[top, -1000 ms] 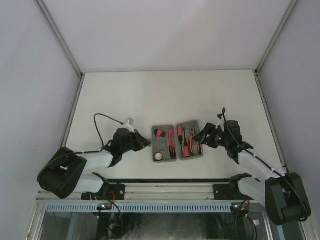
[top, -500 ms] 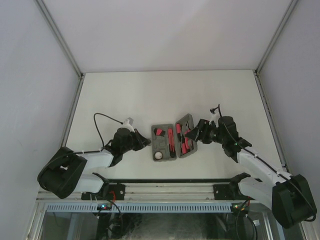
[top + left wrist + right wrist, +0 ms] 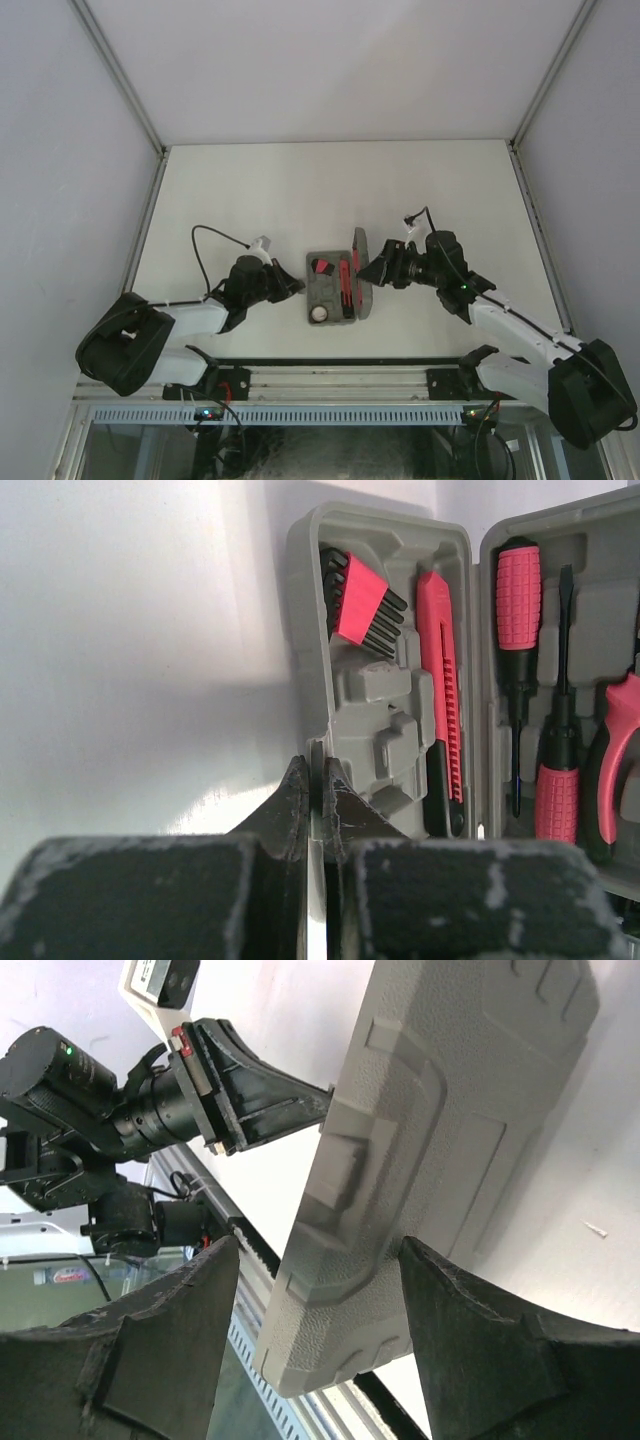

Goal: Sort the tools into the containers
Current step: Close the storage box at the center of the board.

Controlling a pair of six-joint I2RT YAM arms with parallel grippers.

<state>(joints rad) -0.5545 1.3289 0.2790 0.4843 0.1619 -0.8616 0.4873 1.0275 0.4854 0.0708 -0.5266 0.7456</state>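
**A:** Left wrist view: why does the left gripper (image 3: 315,777) clamp tight on the left tray (image 3: 385,705) at its near rim?

**B:** Probably to pin it down. The right gripper (image 3: 318,1250), jaws wide, presses against the back of the right tray (image 3: 440,1100), which is tilted up on edge, likely for folding shut.

**A:** What lies beyond the left gripper?

**B:** Two trays, two screwdrivers (image 3: 518,590), one pliers (image 3: 612,750), one knife (image 3: 440,680) and one key set (image 3: 358,600).

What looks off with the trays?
The right tray is tipped up nearly on edge beside the flat left tray, its textured back facing the open right gripper. The left gripper is pinching the left tray's rim.
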